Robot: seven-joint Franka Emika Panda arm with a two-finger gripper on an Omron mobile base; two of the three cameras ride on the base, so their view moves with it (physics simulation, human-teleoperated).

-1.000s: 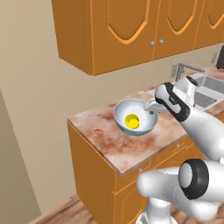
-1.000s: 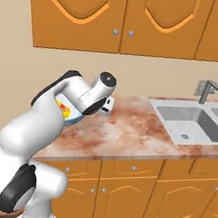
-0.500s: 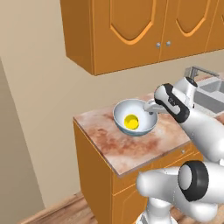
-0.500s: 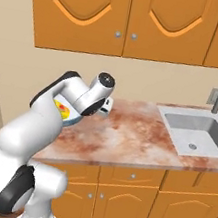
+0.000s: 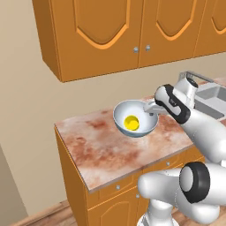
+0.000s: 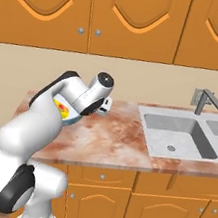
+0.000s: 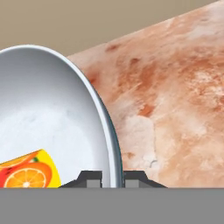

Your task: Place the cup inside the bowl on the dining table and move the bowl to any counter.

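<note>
Arm (image 5: pixel 201 128) reaching fwd & left from base, elbow bent, wrist level. Gripper (image 7: pixel 112 177) clamped on rim of bowl (image 5: pixel 132 117), one finger inside, one outside, jaws nearly closed, holding it above surface.

The counter (image 5: pixel 110 150) lies bare from its left end to the sink (image 6: pixel 177 136); the bowl (image 5: pixel 133 120) hangs above the marbled top, and nothing stands under or beside it. Upper cabinets (image 5: pixel 132 31) overhang the back of the top, capping the headroom there. The faucet (image 6: pixel 204 101) rises behind the sink, well apart from the bowl.
</note>
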